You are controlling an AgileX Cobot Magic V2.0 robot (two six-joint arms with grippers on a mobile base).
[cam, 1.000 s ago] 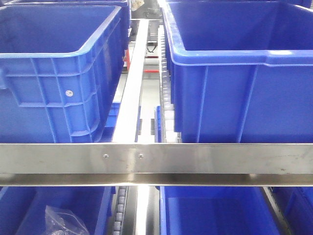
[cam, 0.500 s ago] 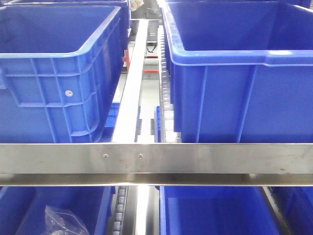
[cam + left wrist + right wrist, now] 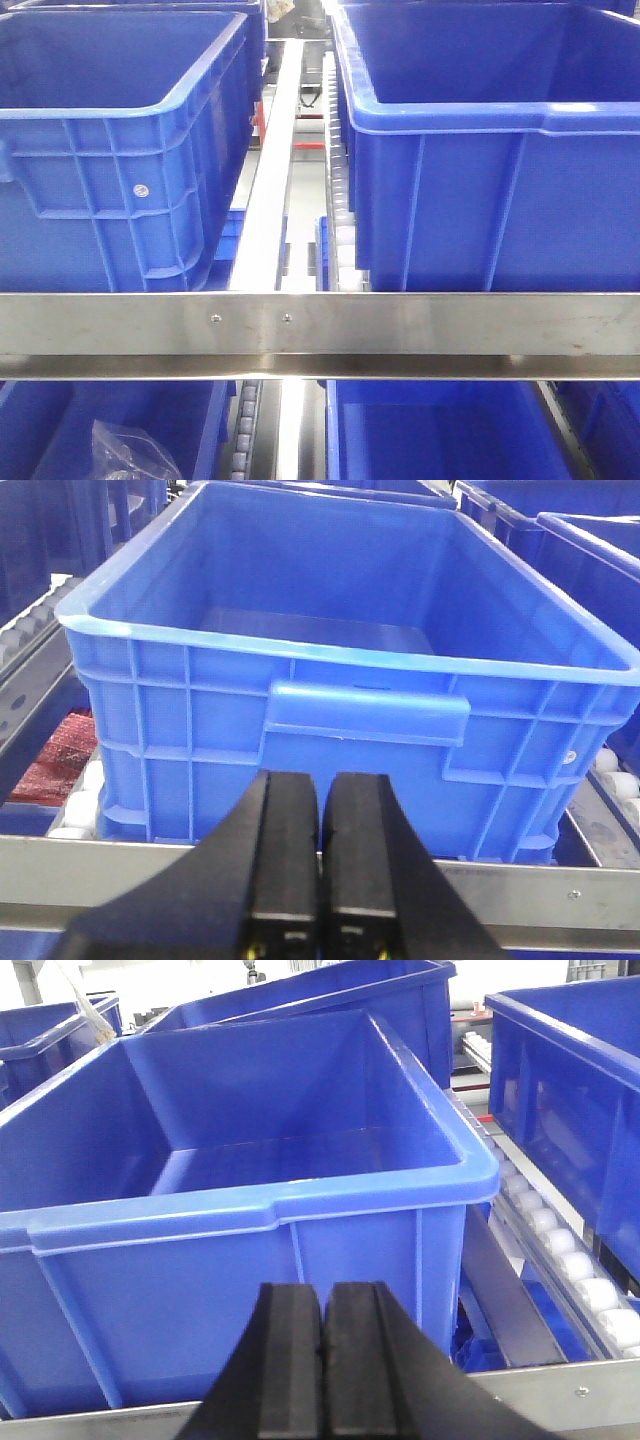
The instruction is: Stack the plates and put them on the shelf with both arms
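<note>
No plates show in any view. My left gripper (image 3: pixel 323 780) is shut with nothing between its black fingers; it points at the front wall of an empty blue bin (image 3: pixel 350 630), just above a steel shelf rail (image 3: pixel 560 895). My right gripper (image 3: pixel 325 1290) is also shut and empty, held in front of another empty blue bin (image 3: pixel 250 1160). Neither gripper appears in the front-facing view, which shows only the shelf (image 3: pixel 320 325) and its bins.
Two large blue bins (image 3: pixel 110 150) (image 3: pixel 490 150) stand side by side on the upper shelf level, split by a white rail (image 3: pixel 268 180) and roller track (image 3: pixel 340 200). More blue bins sit below; the lower left one holds a clear plastic bag (image 3: pixel 130 450).
</note>
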